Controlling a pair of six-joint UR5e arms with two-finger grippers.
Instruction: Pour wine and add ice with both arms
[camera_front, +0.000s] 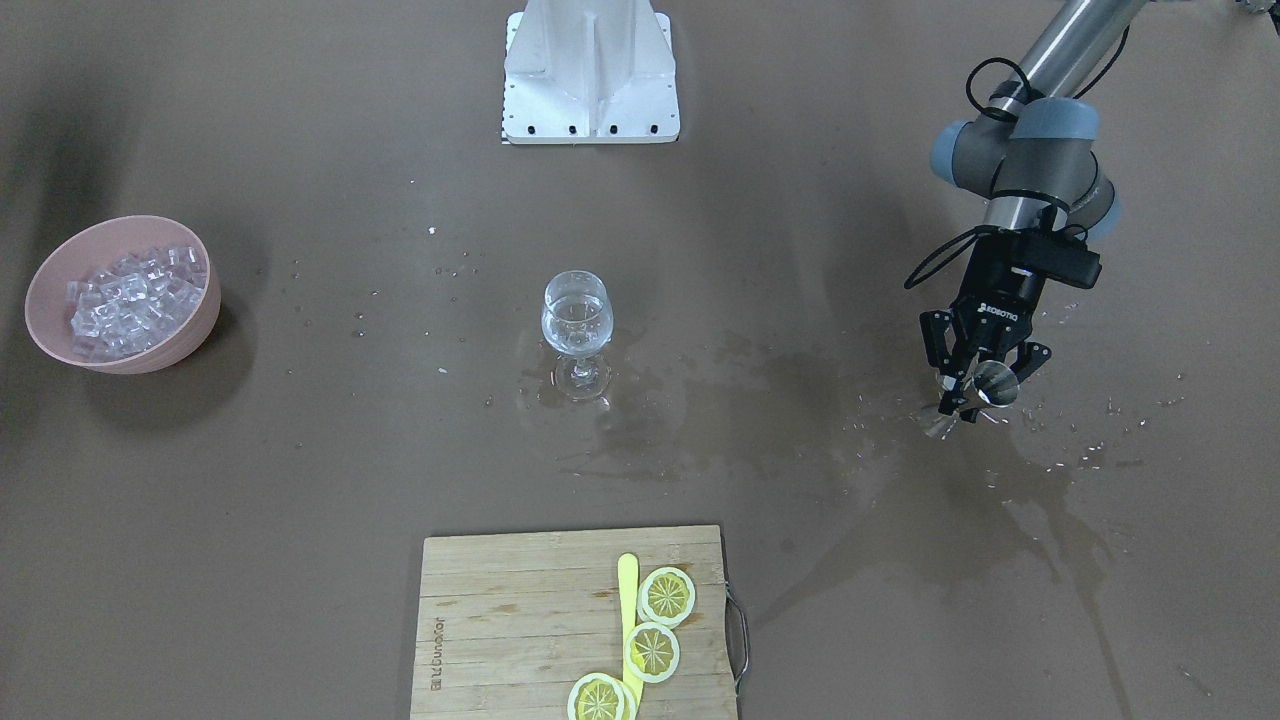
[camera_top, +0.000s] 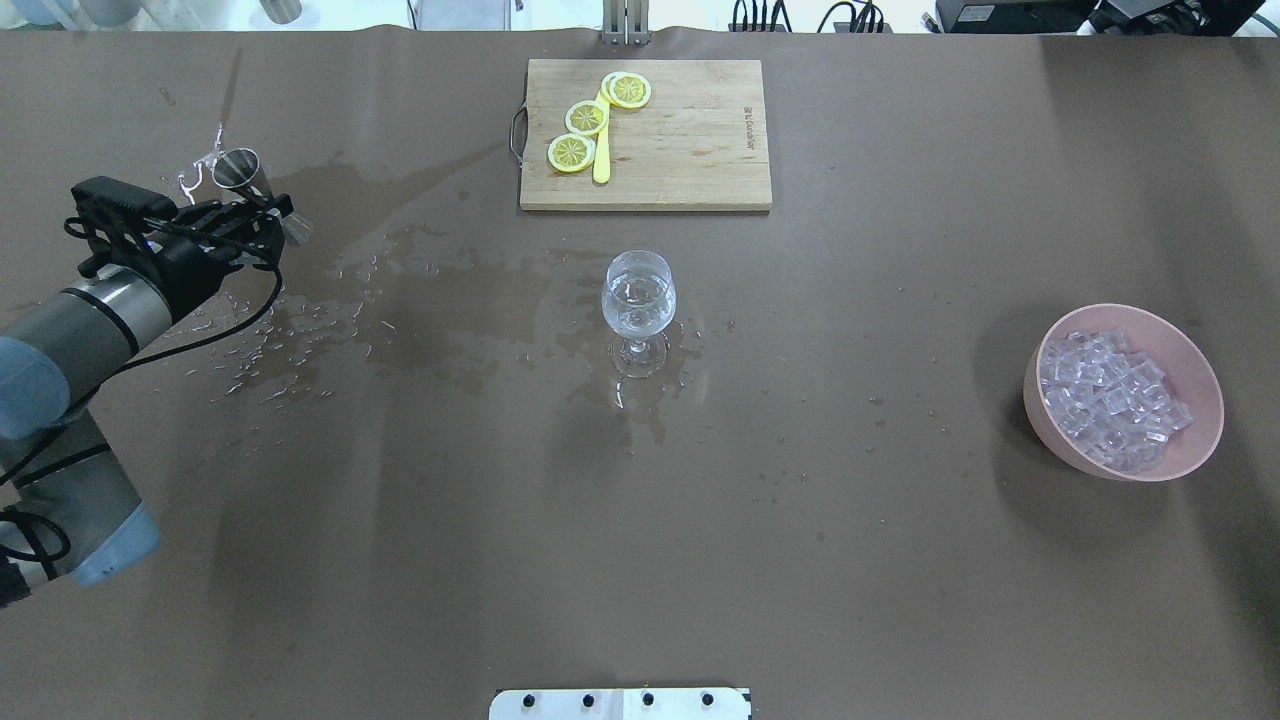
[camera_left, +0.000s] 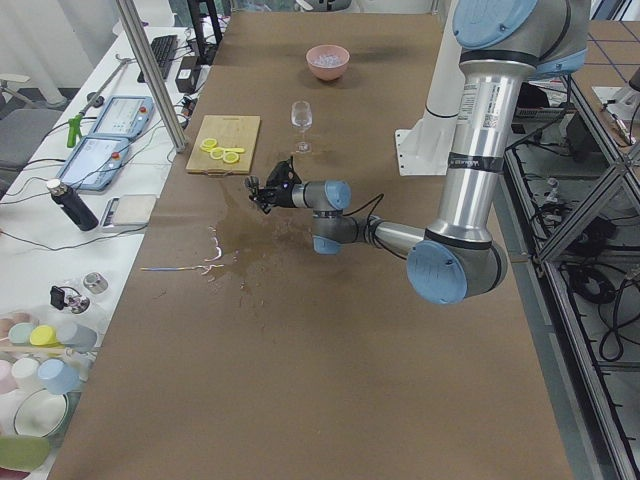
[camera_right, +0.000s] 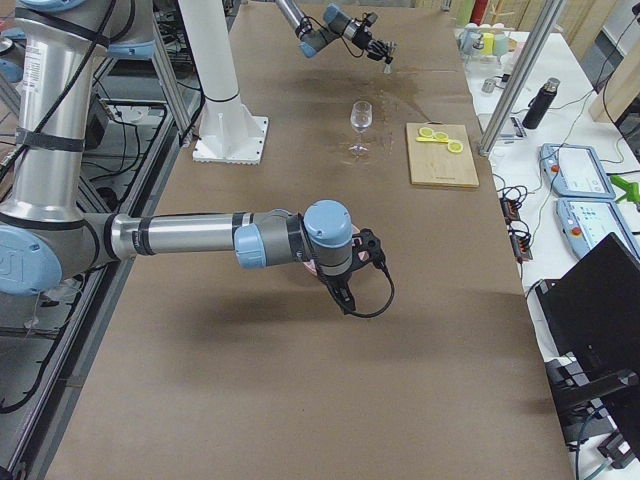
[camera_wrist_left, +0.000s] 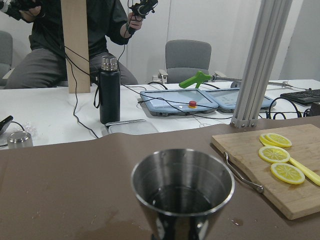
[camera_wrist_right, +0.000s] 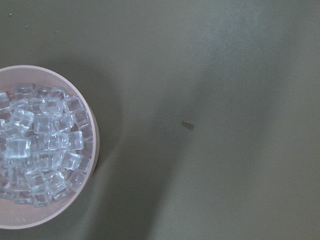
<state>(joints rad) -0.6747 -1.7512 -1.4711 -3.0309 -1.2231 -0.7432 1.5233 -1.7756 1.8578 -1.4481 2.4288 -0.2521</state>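
Note:
A wine glass (camera_front: 575, 318) with clear wine (camera_top: 638, 298) in its bowl stands at the table's middle. My left gripper (camera_front: 980, 392) is shut on a steel jigger (camera_front: 993, 383), tilted and low over a wet patch at the table's left end. The left wrist view shows a little liquid in the jigger's cup (camera_wrist_left: 182, 192). Ice (camera_top: 1108, 398) is heaped in a pink bowl (camera_top: 1125, 472) at the right end. My right gripper (camera_right: 350, 275) shows in the exterior right view, hovering over the bowl; I cannot tell if it is open. The right wrist view looks down on the ice (camera_wrist_right: 40, 152).
A wooden cutting board (camera_top: 690, 150) with lemon slices (camera_top: 586, 118) and a yellow stick lies at the far edge. Spilled liquid (camera_top: 300, 330) and droplets spread from the jigger toward the glass. The white pedestal (camera_front: 590, 70) stands at the robot's side.

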